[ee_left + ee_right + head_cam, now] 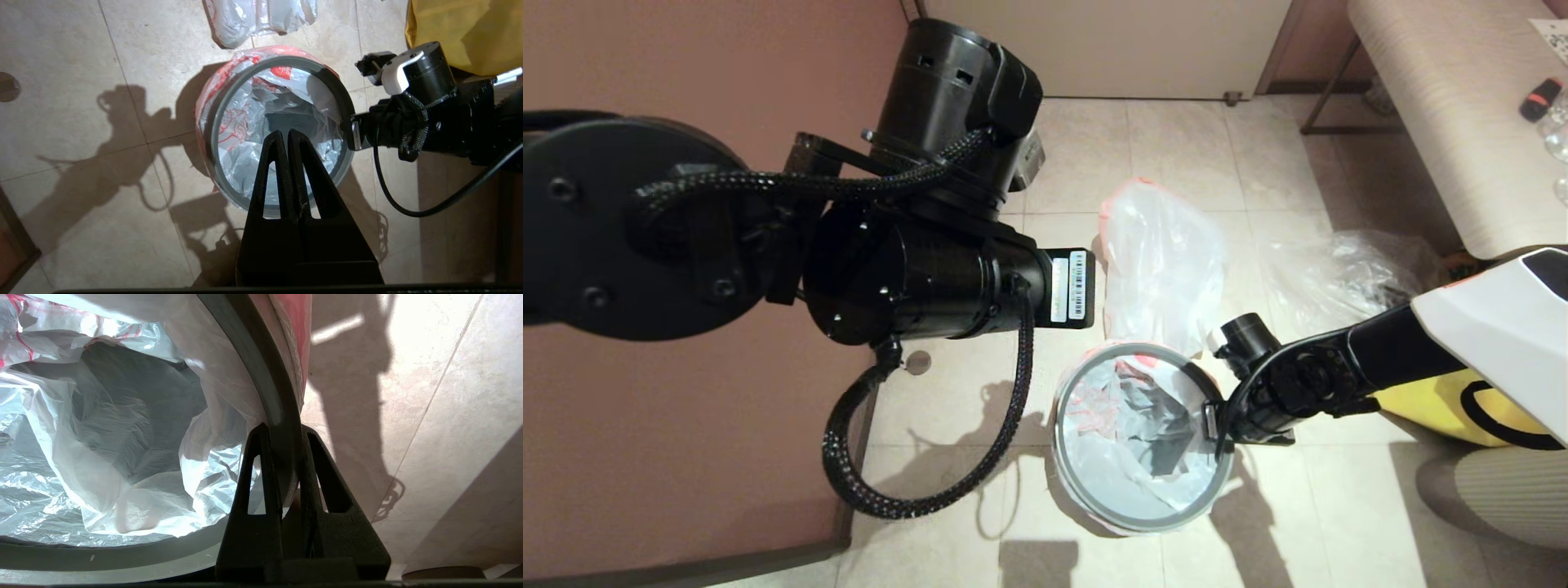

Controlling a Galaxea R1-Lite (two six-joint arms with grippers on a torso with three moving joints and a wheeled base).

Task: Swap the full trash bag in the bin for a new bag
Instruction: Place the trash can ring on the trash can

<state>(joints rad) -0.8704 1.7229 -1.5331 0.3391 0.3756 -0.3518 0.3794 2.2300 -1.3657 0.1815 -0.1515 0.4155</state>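
The bin (pixel 1141 437) stands on the tiled floor with its grey ring rim (pixel 215 139) seated on top. The new bag (pixel 1094 408), white with red print, lines its inside, and its pink edge (pixel 298 335) is folded over the outside beneath the ring. My right gripper (pixel 284 430) is shut on the ring (pixel 265 375) at the bin's right side, one finger inside and one outside. My left gripper (pixel 286 134) hangs shut and empty high above the bin's mouth. The full trash bag (pixel 1164 261) sits on the floor just behind the bin.
A clear plastic bag (pixel 1339 269) lies to the right of the full bag. A yellow tote (pixel 1462 408) sits by my right arm. A brown wall (pixel 686 457) runs along the left and a pale bench (pixel 1445 122) stands at the back right.
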